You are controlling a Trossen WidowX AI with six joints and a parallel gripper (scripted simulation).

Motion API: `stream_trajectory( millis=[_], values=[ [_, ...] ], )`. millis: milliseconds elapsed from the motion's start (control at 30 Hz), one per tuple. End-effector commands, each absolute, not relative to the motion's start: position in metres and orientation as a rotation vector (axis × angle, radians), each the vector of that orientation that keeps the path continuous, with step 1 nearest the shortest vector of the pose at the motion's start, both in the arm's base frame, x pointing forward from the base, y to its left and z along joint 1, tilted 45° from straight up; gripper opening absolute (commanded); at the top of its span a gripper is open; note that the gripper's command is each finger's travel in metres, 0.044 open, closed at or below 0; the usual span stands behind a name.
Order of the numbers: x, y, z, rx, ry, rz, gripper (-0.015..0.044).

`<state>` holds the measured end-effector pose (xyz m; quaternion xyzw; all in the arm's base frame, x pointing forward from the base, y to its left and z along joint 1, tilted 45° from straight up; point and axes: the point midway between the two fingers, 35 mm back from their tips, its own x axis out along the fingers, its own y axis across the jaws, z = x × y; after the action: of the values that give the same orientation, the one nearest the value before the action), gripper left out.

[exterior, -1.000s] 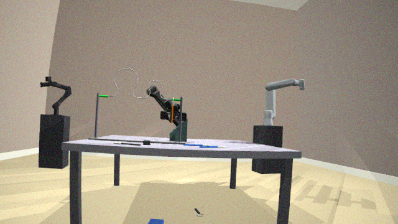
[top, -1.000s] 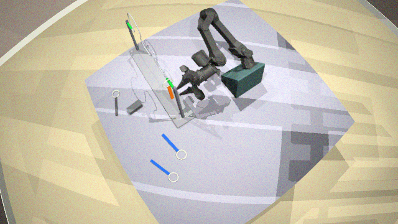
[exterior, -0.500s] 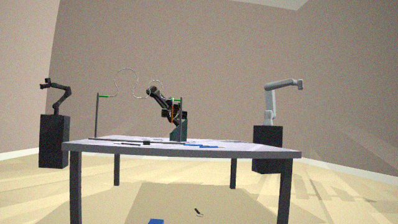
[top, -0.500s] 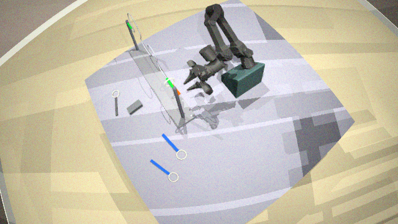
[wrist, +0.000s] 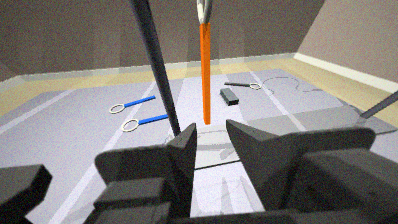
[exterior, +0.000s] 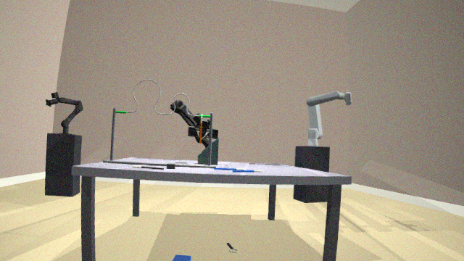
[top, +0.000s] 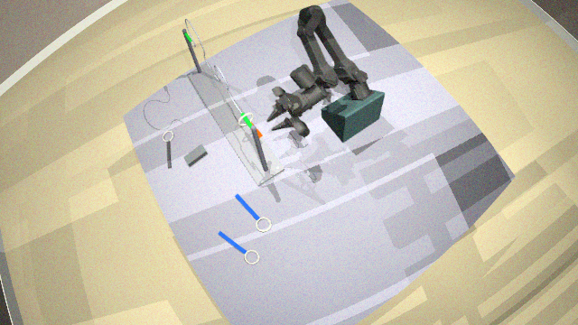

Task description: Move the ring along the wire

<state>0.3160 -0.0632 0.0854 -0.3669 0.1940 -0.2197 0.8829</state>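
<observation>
Pale lavender table (top: 316,253) (exterior: 217,177) carries all the equipment. Dark robot arm (top: 331,42) (exterior: 186,117) stands on a teal block (top: 361,115) (exterior: 208,156), on the robot's side of the near post (top: 258,149) (exterior: 211,145) (wrist: 159,70). From this near post the flat grey board (top: 271,173) reaches to the far post (top: 193,56) (exterior: 112,134) (wrist: 380,105), and above it the thin wire (top: 232,96) (exterior: 160,94) makes two round arches. The gripper (top: 270,125) (wrist: 211,124) is close to the near post, and its jaws are moderately spread, with nothing between them. Two white rings with blue handles, the closer one (top: 247,207) (wrist: 152,120) and the further one (top: 232,242) (wrist: 140,101), lie past the near post's end of the board. One white ring with a dark handle (top: 169,153) (wrist: 239,84) lies across the board from the arm. The orange handle (top: 258,133) (exterior: 201,132) (wrist: 205,75) hangs just beside the near post, ahead of the fingertips and apart from them. Its ring (top: 239,120) (exterior: 201,117) (wrist: 199,9) is around the green part (top: 247,120) (exterior: 206,116) next to this same post. A small grey block (top: 196,155) (exterior: 170,166) (wrist: 229,97) lies across the board from the arm, between the dark-handled ring and the near post.
</observation>
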Motion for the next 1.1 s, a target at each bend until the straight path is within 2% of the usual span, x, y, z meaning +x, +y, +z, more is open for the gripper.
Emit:
stream_trajectory(
  millis=[0,100,300,467,1067],
  values=[
    [0.315,-0.064,0.085,-0.761,0.406,-0.461,0.016],
    [0.315,-0.064,0.085,-0.761,0.406,-0.461,0.016],
    [0.278,-0.044,0.089,-0.765,0.403,-0.457,0.0317],
    [0.276,-0.044,0.089,-0.765,0.403,-0.458,0.044],
    [0.276,-0.044,0.089,-0.765,0.403,-0.458,0.044]
  ],
)
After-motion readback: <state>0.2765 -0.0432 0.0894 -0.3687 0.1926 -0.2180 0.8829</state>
